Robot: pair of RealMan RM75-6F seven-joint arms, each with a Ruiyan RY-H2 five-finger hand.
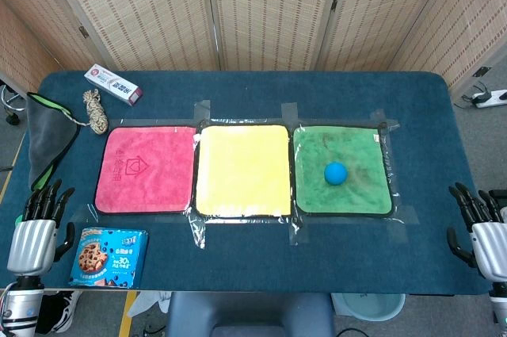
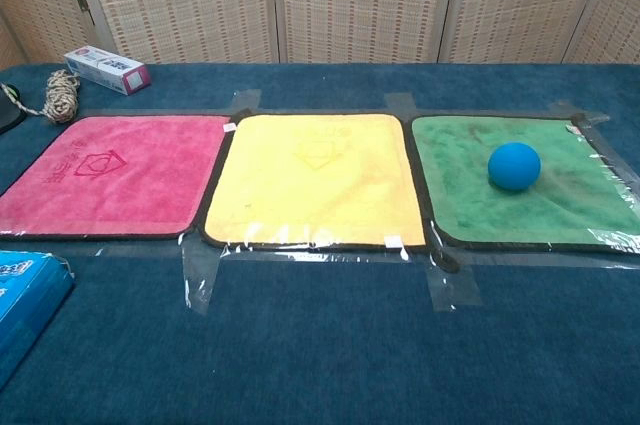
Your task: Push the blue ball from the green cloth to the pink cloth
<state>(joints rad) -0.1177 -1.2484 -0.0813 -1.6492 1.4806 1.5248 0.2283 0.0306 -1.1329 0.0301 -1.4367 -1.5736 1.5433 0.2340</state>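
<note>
The blue ball rests near the middle of the green cloth, the rightmost of three taped cloths. A yellow cloth lies in the centre and the pink cloth on the left. My left hand hangs at the table's front left corner, fingers spread and holding nothing. My right hand sits off the front right corner, fingers apart and empty. Both hands are far from the ball, and neither appears in the chest view.
A blue cookie box lies at the front left. A coil of rope and a white box sit at the back left. A dark grey cloth drapes over the left edge.
</note>
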